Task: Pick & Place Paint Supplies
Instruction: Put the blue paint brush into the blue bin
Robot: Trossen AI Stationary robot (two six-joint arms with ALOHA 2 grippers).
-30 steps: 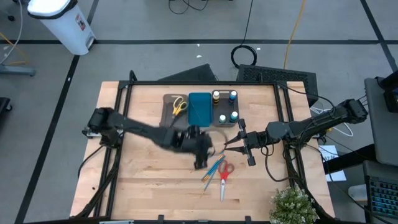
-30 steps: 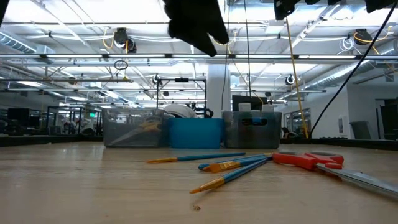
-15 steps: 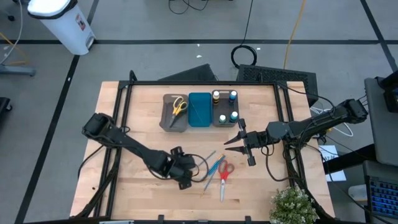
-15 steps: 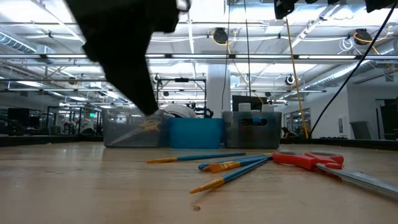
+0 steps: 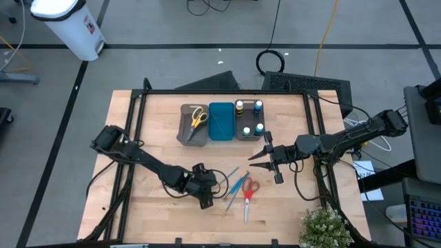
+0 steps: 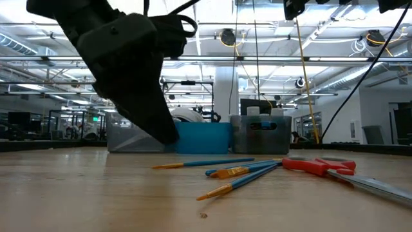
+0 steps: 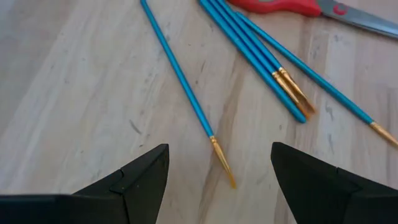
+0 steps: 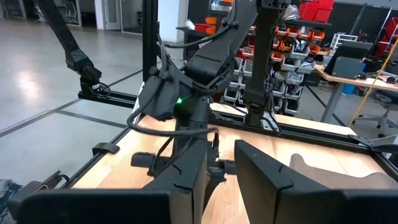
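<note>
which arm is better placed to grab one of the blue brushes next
Left. The left gripper sits low beside the blue brushes, open, with one brush tip between its fingers in its wrist view. The right gripper hovers open farther back, near the trays.

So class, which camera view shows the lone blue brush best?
The left wrist view: the lone brush lies close up between the open left gripper fingers, bristles clear. The high view shows it as a thin line; the low view, side-on. The right wrist view misses it.
</note>
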